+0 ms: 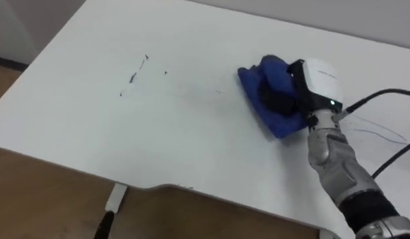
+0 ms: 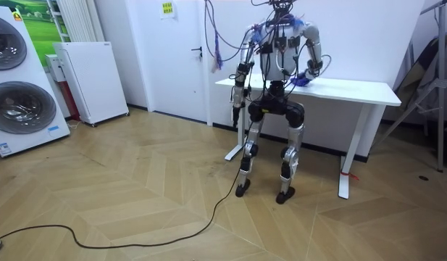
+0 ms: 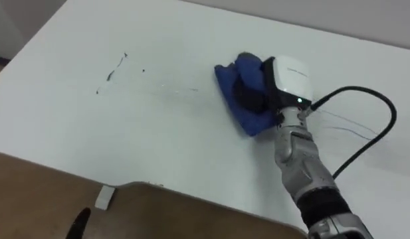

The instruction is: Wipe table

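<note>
Right hand (image 1: 316,81) clutching blue cloth (image 1: 271,67), dark marks (image 1: 135,74) on table (image 1: 191,139), left hand (image 2: 237,98) hanging in room view

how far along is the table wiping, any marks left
Done: no patch shows as wiped for sure. In hand: the right hand grips a bunched blue cloth on the white table. Left: dark marks to the cloth's left, not yet reached, and faint lines to its right.
</note>
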Robot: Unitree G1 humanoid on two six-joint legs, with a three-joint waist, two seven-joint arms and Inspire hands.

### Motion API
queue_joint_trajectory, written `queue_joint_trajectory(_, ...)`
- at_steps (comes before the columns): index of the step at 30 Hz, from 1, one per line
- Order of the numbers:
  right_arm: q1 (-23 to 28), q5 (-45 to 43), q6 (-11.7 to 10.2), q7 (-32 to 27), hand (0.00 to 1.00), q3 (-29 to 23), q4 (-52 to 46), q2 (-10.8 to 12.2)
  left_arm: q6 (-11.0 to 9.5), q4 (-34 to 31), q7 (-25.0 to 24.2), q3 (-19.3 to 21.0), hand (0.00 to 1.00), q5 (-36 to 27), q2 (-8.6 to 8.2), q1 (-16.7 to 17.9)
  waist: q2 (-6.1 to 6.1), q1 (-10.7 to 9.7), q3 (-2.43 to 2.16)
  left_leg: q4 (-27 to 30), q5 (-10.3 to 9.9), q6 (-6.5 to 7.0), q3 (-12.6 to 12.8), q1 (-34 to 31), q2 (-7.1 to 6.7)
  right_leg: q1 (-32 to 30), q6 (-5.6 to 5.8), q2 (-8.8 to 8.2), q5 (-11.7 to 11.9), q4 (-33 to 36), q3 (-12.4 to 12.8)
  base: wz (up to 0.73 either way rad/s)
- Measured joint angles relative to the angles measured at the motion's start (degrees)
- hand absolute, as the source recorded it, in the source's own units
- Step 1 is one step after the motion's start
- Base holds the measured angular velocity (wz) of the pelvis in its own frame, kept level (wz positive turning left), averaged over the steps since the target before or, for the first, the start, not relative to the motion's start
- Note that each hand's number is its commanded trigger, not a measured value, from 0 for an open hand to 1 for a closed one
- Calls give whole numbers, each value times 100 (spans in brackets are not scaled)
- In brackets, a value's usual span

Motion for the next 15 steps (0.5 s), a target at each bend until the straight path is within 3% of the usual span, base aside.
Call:
queue_joint_trajectory(1, 342, 128, -182, -142, 100, -339, -13, 1, 0, 21, 12, 157, 0, 54, -10, 109, -12, -141, -6, 0, 0, 3, 15, 37, -27, 37, 25, -29, -43, 6, 25, 22)
queue_joint_trajectory(6, 1260, 728, -331, -575, 100, -1441, 233, -61, -22, -18, 118, 610, 0, 106, 65, 259, -60, -610, -42, -8, -32, 58, 76, 237, -85, 291, 105, -76, -124, -34, 95, 6)
queue_joint_trajectory(9, 1407, 831, -235, -618, 100, -1568, 338, -128, -27, -48, 97, 519, 0, 86, 191, 164, -103, -617, -53, 5, -54, 89, 85, 318, -112, 295, 111, -78, -129, 49, 238, -20)
queue_joint_trajectory(12, 1263, 779, 9, -611, 100, -1455, 275, -137, -119, -75, 105, 194, 0, 35, 188, -105, -19, -557, -33, -28, -89, 142, 117, 386, -137, 278, 139, -67, -100, 67, 362, -20)
queue_joint_trajectory(15, 884, 509, 294, -507, 100, -891, -18, -112, -137, -68, 99, -88, 0, 36, 169, -271, 98, -319, -15, -35, -181, 184, 94, 418, -159, 150, 147, 42, -4, 71, 659, -57)
